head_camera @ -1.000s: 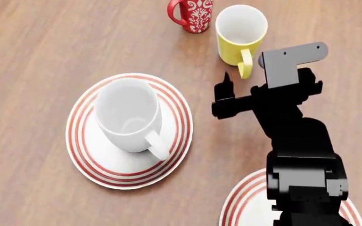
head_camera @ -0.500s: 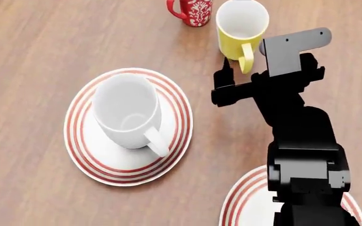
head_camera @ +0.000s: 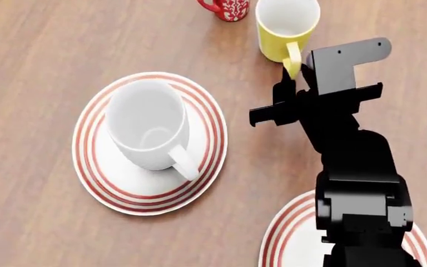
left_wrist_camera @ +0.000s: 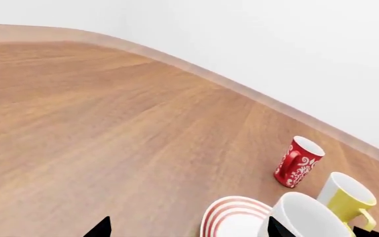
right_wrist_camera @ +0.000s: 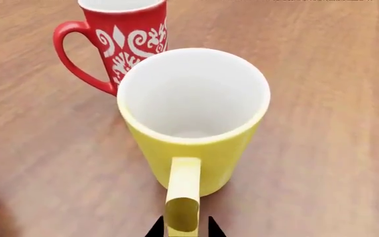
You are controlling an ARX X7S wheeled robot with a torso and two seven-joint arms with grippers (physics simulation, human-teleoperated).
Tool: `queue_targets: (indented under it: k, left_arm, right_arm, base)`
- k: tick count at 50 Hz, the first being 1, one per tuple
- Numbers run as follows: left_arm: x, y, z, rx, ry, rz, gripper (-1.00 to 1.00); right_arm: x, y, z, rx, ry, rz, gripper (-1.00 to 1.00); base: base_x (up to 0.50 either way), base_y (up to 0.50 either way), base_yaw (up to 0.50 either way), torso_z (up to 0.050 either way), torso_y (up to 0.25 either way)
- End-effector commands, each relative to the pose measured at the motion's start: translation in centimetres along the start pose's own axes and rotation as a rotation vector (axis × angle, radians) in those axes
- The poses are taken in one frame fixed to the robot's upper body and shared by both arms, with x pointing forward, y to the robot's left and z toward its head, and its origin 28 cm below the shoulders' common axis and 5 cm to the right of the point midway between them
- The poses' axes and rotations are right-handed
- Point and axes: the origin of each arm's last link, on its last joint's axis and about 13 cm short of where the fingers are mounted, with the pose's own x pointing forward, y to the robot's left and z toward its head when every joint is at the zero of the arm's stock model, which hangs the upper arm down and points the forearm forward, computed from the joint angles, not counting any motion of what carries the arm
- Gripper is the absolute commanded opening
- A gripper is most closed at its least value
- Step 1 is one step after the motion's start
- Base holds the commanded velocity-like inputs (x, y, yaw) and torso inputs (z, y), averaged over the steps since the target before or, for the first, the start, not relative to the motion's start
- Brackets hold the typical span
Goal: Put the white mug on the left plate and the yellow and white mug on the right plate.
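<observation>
Only the right wrist view shows the right tool (right_wrist_camera: 183, 228) narrowly straddling the yellow and white mug (right_wrist_camera: 193, 118) handle.

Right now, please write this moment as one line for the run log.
white mug: on left plate | yellow and white mug: on table, upright | right gripper: open, straddling its handle | right plate: no mug

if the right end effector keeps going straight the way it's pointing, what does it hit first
Most likely the handle of the yellow and white mug: in the right wrist view it sits between the tips of the right end effector, pointing back at it. The mug body comes next, with the red mug beyond.
</observation>
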Motion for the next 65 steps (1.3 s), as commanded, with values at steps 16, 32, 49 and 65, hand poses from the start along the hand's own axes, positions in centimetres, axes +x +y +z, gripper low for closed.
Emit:
queue_targets:
  k: [16,32,49,65]
  left_arm:
    - [0.0,0.0,0.0,-0.005,0.0,-0.014,1.0]
    - [0.0,-0.1,-0.1,-0.002,-0.003,-0.014,1.0]
    - [0.0,0.0,-0.2,-0.004,-0.001,-0.015,1.0]
    - [0.1,0.0,-0.2,-0.004,0.0,-0.016,1.0]
  right_arm:
    - [-0.2,-0.5,0.6,-0.038,-0.127,-0.052,-1.0]
    - [-2.4,1.1,1.9,-0.247,-0.244,-0.113,-1.0]
    - [-4.6,2.3,1.5,-0.265,-0.268,-0.097,-1.0]
    - [-4.4,2.0,1.5,-0.243,-0.225,-0.118,-1.0]
  base:
    - [0.0,0.0,0.0,0.0,0.0]
    - [0.0,0.0,0.0,0.0,0.0]
    - [0.0,0.0,0.0,0.0,0.0]
    - [0.0,0.0,0.0,0.0,0.0]
